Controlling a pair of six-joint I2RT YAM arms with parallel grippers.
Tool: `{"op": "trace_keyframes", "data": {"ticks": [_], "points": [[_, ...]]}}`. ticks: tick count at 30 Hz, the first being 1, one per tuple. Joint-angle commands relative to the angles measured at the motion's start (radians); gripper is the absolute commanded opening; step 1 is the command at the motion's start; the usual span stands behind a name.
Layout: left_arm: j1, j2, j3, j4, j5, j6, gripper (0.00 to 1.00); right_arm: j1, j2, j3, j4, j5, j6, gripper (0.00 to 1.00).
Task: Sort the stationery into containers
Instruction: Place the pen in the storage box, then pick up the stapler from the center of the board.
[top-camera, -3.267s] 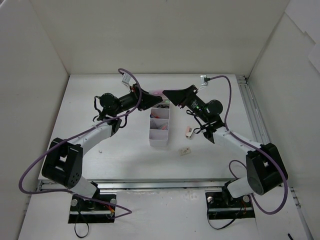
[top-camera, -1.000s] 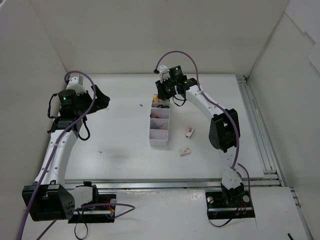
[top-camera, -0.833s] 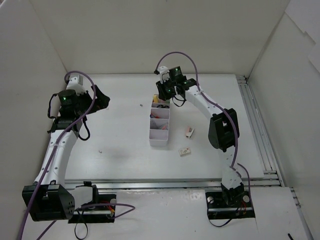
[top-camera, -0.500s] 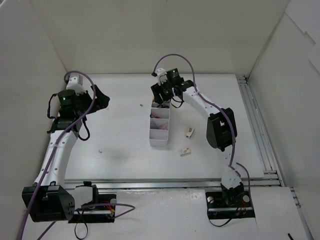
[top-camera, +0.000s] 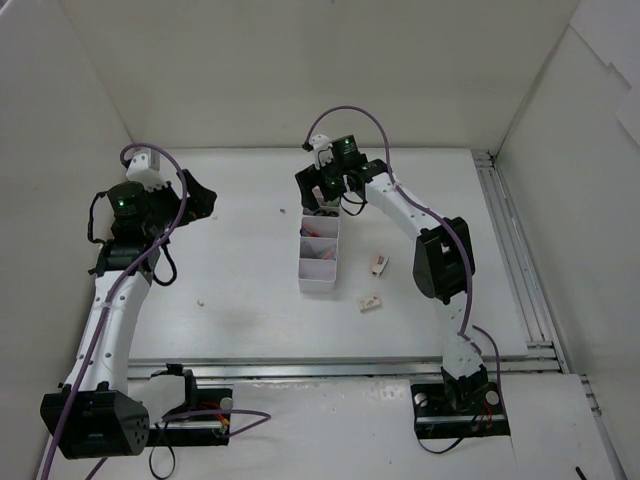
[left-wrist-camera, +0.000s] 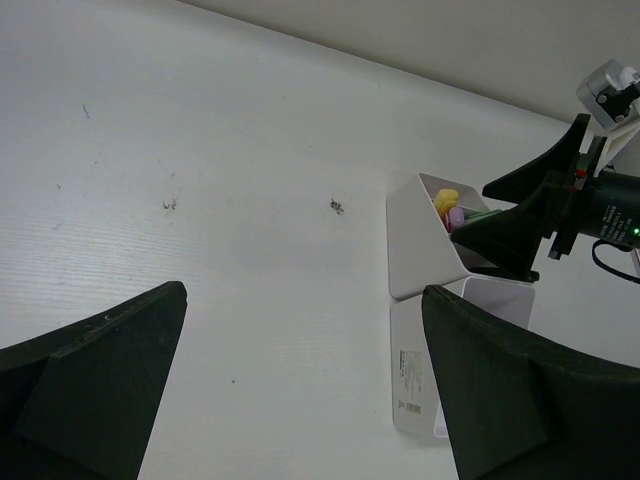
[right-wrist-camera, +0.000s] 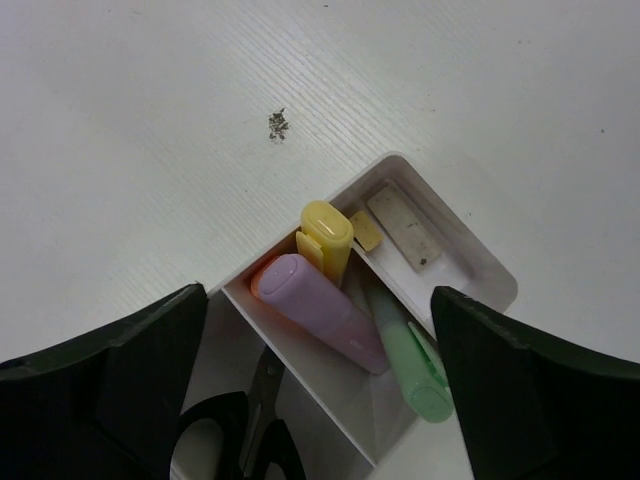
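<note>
The white organiser tray (top-camera: 318, 283) lies mid-table, its long axis running away from me. My right gripper (top-camera: 318, 190) hangs open just above its far compartment, holding nothing. In the right wrist view my right gripper (right-wrist-camera: 318, 295) straddles that compartment, where a purple highlighter (right-wrist-camera: 325, 310), a yellow one (right-wrist-camera: 328, 235) and a green one (right-wrist-camera: 415, 360) lie, with an orange one barely showing. Black-handled scissors (right-wrist-camera: 240, 430) fill the adjoining compartment. Two small erasers (top-camera: 379, 263) (top-camera: 370, 302) lie on the table right of the tray. My left gripper (top-camera: 200, 200) is open and empty at the far left, well apart from the tray (left-wrist-camera: 415, 250).
White walls close the table on three sides. A metal rail (top-camera: 505, 230) runs along the right edge. A tiny white scrap (top-camera: 201, 299) lies left of the tray, and a dark speck (left-wrist-camera: 337, 207) marks the table near the tray's far end.
My right gripper has opened over the far compartment and shifted slightly left. The left arm has drawn back far to the left, its gripper now open.
</note>
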Motion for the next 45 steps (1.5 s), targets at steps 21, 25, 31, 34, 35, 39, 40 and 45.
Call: {"op": "trace_keyframes", "data": {"ticks": [21,25,31,34,35,39,40,45], "points": [[0.007,0.006,0.077,0.009,0.036,0.012,1.0,-0.018,-0.234,-0.096,0.076,0.129,0.088,0.98],[0.007,0.014,0.091,-0.005,0.025,0.011,0.99,-0.024,-0.264,-0.131,0.081,0.138,0.102,0.98],[-0.046,0.035,0.12,-0.028,0.002,0.023,0.99,-0.05,-0.385,-0.27,0.153,0.193,0.188,0.98],[-0.065,0.04,0.122,-0.034,-0.004,0.021,1.0,-0.073,-0.496,-0.414,0.229,0.216,0.252,0.98],[-0.075,0.04,0.123,-0.042,-0.004,0.024,0.99,-0.08,-0.519,-0.497,0.243,0.221,0.275,0.98],[-0.098,0.041,0.125,-0.069,-0.016,0.032,1.0,-0.106,-0.659,-0.683,0.285,0.256,0.32,0.98],[-0.112,0.04,0.122,-0.076,-0.021,0.034,1.0,-0.107,-0.706,-0.718,0.282,0.288,0.326,0.98],[-0.154,0.015,0.109,-0.12,-0.047,0.046,1.0,-0.109,-0.834,-0.96,0.257,0.357,0.418,0.98]]}}
